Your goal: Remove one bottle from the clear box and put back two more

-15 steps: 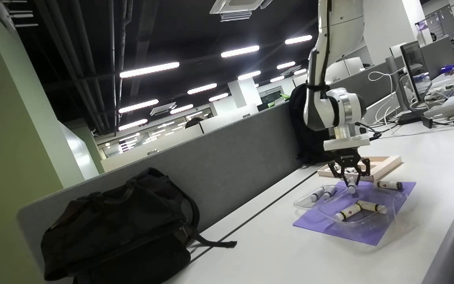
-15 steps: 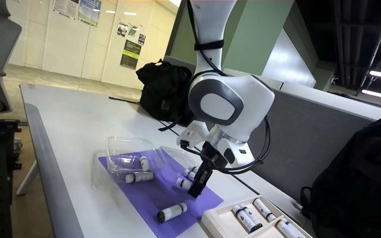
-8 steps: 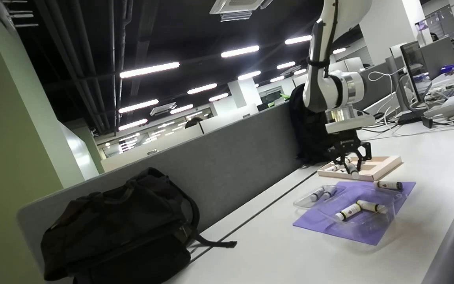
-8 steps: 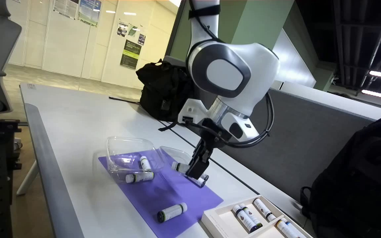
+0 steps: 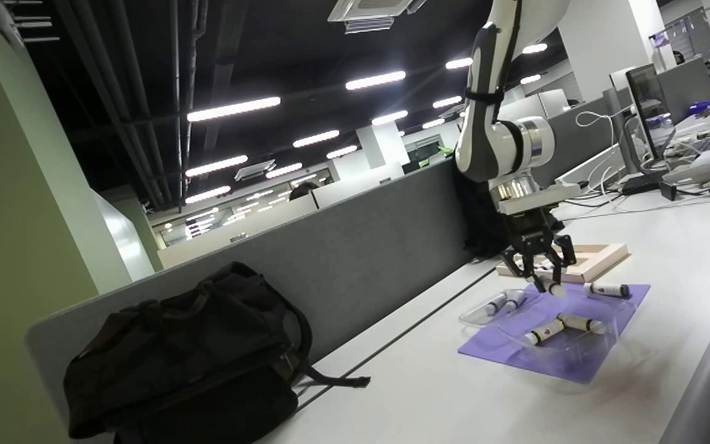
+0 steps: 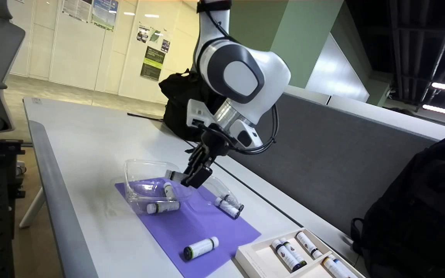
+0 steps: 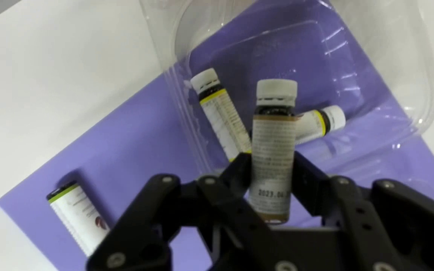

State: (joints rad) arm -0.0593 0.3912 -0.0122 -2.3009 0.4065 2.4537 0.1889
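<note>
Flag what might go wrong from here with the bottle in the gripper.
If released into the clear box, the held bottle may knock against the two bottles lying there. With its cap end jutting past the fingers, it could also pivot in the grip if bumped against the box.

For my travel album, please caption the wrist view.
Black robot fingers grip a white-capped cylindrical bottle, while two yellow-banded bottles lie in a shallow clear plastic box below.
</note>
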